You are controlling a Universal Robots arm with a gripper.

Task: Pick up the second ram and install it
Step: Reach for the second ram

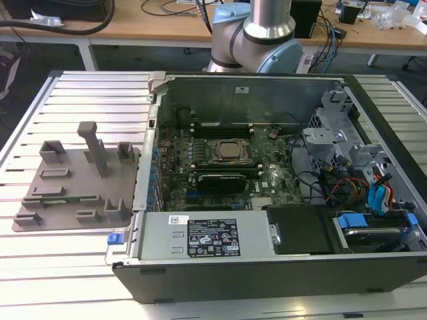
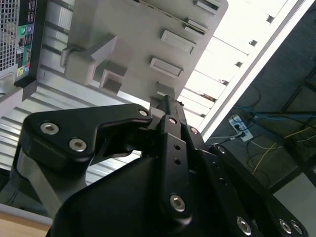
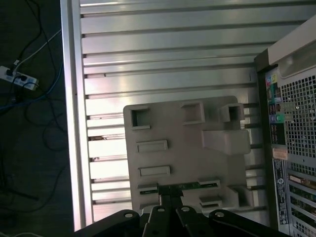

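Note:
The second ram point(image 3: 185, 186) is a thin green stick lying in a slot of the grey tray point(image 3: 187, 148). In the exterior view the ram point(image 1: 60, 199) rests near the tray's front edge, on the exterior view's left. My gripper point(image 3: 170, 198) hovers well above the tray, over the edge nearest the ram. In the second wrist view the gripper point(image 2: 165, 101) has its black fingers pressed together with nothing between them, so it is shut and apart from the ram.
The open computer case point(image 1: 267, 260) lies beside the tray point(image 1: 73, 180). Inside it are the motherboard, the CPU socket point(image 1: 230, 152) and long black slots on both sides. The ribbed metal table point(image 3: 163, 54) carries both. Cables and a power strip point(image 3: 19, 78) lie on the floor.

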